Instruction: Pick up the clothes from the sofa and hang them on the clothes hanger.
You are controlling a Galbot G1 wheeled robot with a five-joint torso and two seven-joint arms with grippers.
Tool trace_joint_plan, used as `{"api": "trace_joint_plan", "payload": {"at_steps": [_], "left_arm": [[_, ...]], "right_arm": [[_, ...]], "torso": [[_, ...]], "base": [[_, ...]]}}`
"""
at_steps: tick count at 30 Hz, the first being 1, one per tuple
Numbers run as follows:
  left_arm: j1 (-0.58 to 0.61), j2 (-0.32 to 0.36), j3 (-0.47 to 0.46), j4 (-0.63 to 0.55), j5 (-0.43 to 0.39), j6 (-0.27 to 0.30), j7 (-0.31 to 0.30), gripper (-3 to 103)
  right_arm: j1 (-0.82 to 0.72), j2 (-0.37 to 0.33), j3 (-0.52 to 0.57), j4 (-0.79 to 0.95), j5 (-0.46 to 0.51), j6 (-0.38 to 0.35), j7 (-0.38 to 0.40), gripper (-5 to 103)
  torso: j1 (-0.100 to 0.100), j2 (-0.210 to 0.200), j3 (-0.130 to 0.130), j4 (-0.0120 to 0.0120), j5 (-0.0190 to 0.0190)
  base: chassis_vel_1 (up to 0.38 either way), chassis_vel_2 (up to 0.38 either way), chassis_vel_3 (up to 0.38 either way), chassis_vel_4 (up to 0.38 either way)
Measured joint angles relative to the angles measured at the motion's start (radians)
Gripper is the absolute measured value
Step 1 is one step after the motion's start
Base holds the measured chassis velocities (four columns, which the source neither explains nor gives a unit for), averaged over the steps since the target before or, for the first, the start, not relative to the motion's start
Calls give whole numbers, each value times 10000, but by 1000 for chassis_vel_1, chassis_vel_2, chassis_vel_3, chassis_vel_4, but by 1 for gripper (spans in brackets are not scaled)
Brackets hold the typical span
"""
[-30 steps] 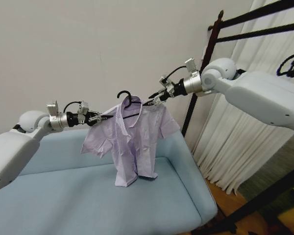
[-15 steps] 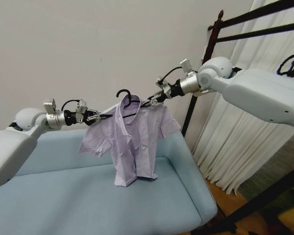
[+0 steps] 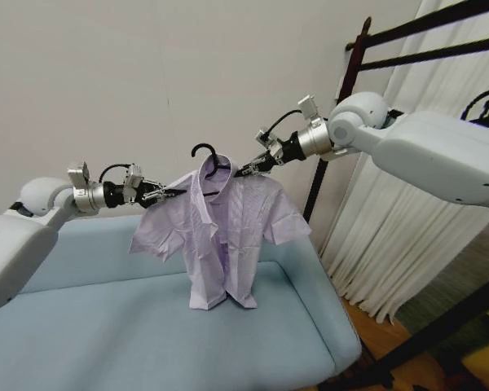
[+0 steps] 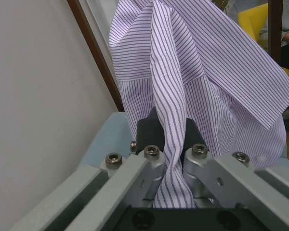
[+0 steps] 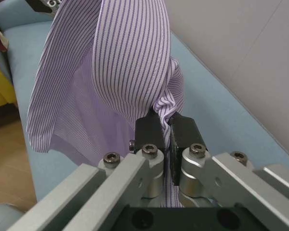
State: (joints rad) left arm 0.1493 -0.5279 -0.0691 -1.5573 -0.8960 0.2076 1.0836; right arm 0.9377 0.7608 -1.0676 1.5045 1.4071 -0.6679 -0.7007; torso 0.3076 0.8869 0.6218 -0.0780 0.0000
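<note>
Pale blue sofa (image 3: 106, 342) against a plain wall, with a dark wooden clothes rack (image 3: 352, 69) and a white curtain (image 3: 391, 244) off its right end. Purple-striped shirt (image 3: 228, 236) held in the air over the seat's right half, spread on a black hanger (image 3: 202, 152). Hook upright above the collar, hem low by the cushion; touching or not, can't tell. Robot's left gripper (image 3: 159, 194) clenched on the shoulder at its own left, fabric bunched between the pads. Its right gripper (image 3: 248, 169) — higher, nearer the rack — pinches the other shoulder likewise.
</note>
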Motion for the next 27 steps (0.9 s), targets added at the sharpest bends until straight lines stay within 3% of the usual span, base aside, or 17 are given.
{"api": "trace_joint_plan", "payload": {"at_steps": [5, 19, 22, 26, 27], "left_arm": [[-18, 72, -44, -105, -62, 34, -392, 0], [22, 129, -73, -337, -288, 332, -1693, 54], [38, 126, -85, -342, -300, 361, -1834, 59], [135, 117, -152, -412, -463, 413, -2857, 81], [135, 117, -152, -412, -463, 413, -2857, 81]], "right_arm": [[-30, -35, 46, 120, 197, 39, 29, 2], [-689, -455, 899, 464, 668, 384, 426, 2], [-748, -485, 998, 485, 734, 403, 531, 2], [-1114, -685, 1494, 842, 1153, 640, 1492, 2], [-1114, -685, 1494, 842, 1153, 640, 1492, 2]], "torso": [[0, 0, 0, 1, -1], [0, 0, 0, 0, 0], [0, 0, 0, 0, 0], [0, 0, 0, 1, 1], [0, 0, 0, 1, 1]], "base": [[0, 0, 0, 0], [0, 0, 0, 0], [0, 0, 0, 0], [0, 0, 0, 0], [0, 0, 0, 0]]}}
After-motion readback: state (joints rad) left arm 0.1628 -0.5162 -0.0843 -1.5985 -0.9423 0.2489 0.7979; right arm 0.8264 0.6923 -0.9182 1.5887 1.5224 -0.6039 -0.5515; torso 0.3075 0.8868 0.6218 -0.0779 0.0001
